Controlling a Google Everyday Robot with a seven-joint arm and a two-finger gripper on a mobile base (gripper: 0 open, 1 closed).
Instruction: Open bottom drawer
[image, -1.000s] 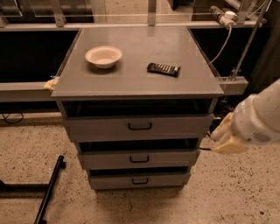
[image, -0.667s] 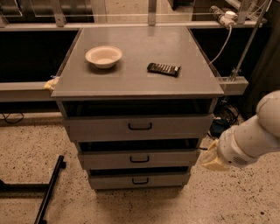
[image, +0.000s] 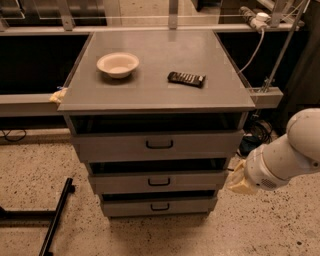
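The bottom drawer (image: 159, 206) is the lowest of three grey drawers in the cabinet, with a small dark bar handle at its centre. Its front lines up with the drawers above and looks closed. My gripper (image: 237, 181) is a cream-coloured tip on the white arm, low at the cabinet's right side. It is level with the middle drawer (image: 159, 181) and just off that drawer's right end. It is above and to the right of the bottom drawer's handle and touches neither drawer.
A white bowl (image: 118, 64) and a black remote (image: 186, 78) lie on the cabinet top (image: 150, 95). The top drawer (image: 159, 145) has a wider handle. A black bar (image: 56, 220) lies on the speckled floor at lower left. Cables and a metal frame (image: 265, 75) stand behind my arm.
My arm has come down and slightly left, from level with the top drawer's right end to level with the middle drawer. The drawers have not moved.
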